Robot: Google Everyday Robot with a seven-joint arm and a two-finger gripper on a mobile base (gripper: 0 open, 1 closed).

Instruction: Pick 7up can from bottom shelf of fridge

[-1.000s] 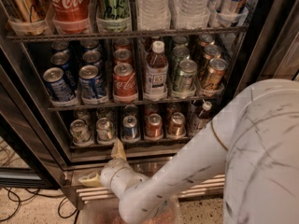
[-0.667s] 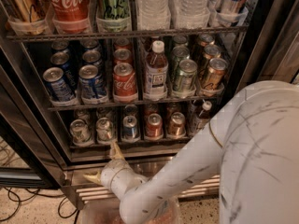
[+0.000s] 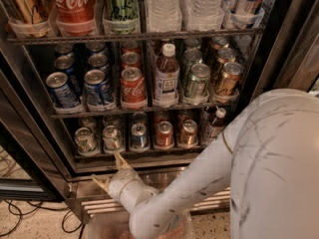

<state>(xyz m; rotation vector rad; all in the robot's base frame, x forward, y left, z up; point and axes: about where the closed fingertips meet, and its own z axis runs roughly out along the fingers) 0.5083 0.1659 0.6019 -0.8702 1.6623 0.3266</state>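
With my end effector spread open below the bottom shelf, I fear a crooked reach knocks the 7up can into the blue can.

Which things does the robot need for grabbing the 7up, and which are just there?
Needed: 7up can, bottom shelf, fridge, gripper open below the shelf.
Just there: Coca-Cola can, blue can, floor cables.
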